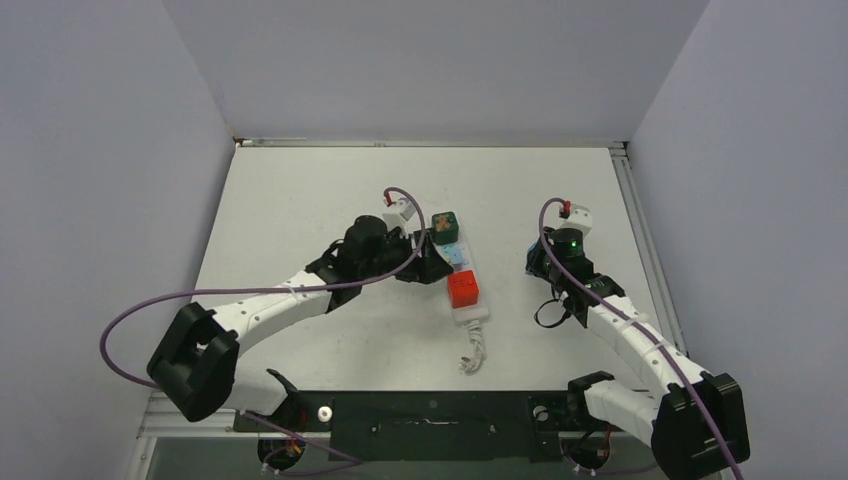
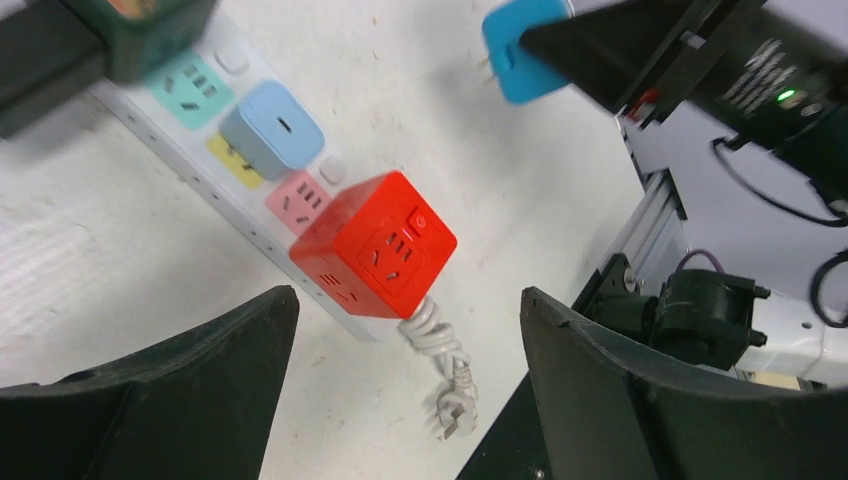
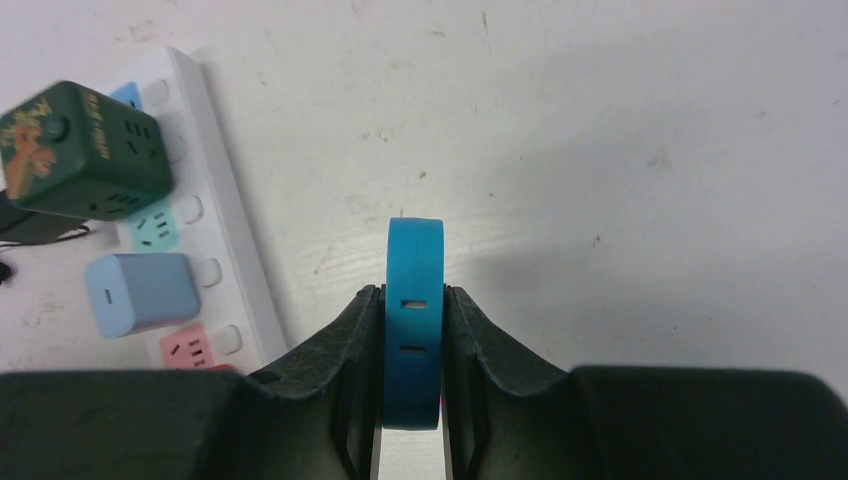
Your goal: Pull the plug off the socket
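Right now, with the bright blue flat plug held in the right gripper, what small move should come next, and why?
Probably lower the right gripper and open it. The bright blue flat plug is clamped in it, apart from the long white power strip and over a bare part of the white table, so only the release seems to remain.

Bright, even overhead light fills my top view, leaving only faint shadows on the white counter [image 1: 330,190]. In my wrist views the near jaws are dark and soft-edged, and a dim shadow lies right of the blue plug [image 3: 414,300].
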`<state>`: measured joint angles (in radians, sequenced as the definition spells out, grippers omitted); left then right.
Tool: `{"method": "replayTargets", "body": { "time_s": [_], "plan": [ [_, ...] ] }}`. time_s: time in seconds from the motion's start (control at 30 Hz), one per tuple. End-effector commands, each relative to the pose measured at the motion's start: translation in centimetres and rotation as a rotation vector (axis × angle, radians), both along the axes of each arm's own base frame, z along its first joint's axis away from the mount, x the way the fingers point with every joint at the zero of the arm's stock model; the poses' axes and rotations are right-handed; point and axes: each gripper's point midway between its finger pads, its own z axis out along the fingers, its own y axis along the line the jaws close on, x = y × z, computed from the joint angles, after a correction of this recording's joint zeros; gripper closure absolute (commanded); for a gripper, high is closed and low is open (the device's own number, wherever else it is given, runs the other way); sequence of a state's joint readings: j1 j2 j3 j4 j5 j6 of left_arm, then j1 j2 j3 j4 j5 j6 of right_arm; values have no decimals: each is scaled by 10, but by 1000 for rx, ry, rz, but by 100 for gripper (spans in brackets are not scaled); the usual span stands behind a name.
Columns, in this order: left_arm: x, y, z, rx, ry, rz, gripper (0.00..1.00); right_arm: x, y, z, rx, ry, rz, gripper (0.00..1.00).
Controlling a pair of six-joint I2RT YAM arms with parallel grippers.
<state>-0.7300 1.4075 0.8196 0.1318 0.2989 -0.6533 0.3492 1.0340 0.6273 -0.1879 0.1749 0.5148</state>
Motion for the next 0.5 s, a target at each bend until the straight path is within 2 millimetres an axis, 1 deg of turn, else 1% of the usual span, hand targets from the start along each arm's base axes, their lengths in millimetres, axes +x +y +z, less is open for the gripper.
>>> {"method": "replayTargets", "body": {
  "time_s": [0.0, 0.1, 0.13, 0.17, 0.3, 0.37, 0.47],
  "plan": [
    [26, 25, 35, -42, -125, 95, 21, 5, 23, -11, 151, 15, 122, 93],
    [36, 40, 42, -37, -132, 147, 20, 2, 33, -28, 191, 64, 157, 92],
    [37, 42, 44, -39, -135, 151, 20, 1, 35, -33, 203, 74, 166, 92],
    [36, 43, 45, -42, -138, 151, 20, -1, 37, -39, 215, 91, 171, 92],
    [34, 42, 45, -48, -136, 139, 20, -1, 48, -48, 277, 90, 190, 91],
    [34, 41, 45, -45, -129, 138, 20, -3, 45, -54, 275, 102, 170, 91],
    [34, 40, 43, -45, -121, 133, 20, -4, 29, -65, 226, 127, 81, 84]
  ]
}}
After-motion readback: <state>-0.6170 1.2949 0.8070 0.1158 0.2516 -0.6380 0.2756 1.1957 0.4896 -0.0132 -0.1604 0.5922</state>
